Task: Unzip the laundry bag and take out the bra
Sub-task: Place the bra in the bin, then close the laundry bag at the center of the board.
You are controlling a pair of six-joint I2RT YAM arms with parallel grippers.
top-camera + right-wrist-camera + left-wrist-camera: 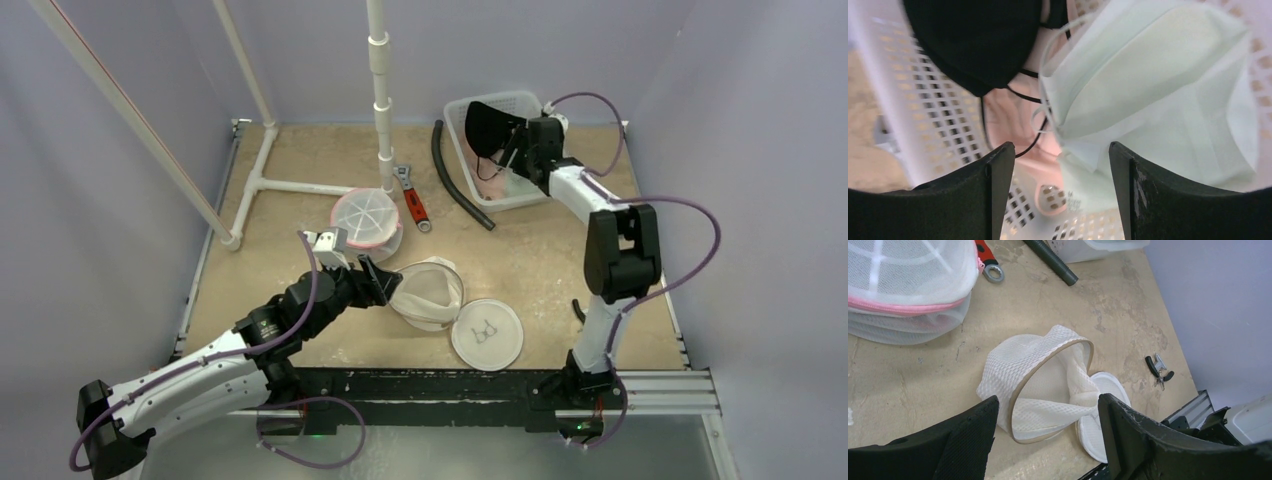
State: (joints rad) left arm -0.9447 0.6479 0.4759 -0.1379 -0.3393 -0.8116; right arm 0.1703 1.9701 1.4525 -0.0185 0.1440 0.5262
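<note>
The white mesh laundry bag [428,290] lies unzipped at mid-table, its tan-rimmed mouth [1048,385] gaping and nothing showing inside. Its flat round half [487,333] rests beside it. My left gripper [385,285] hovers open just left of the bag, and in the wrist view the left gripper [1048,410] frames the rim without touching it. A black bra [487,127] hangs over the rim of the white basket [520,100]. My right gripper [510,150] reaches into that basket. The right gripper [1060,155] is open above the black bra [973,40], a pale green bra [1148,85] and a pink one [1013,120].
A second mesh bag with a pink zipper [365,220] sits behind the open one, next to a red-handled wrench [412,200] and a black hose [458,185]. White pipe framing [290,185] crosses the far left. Small pliers [1159,370] lie near the right front edge.
</note>
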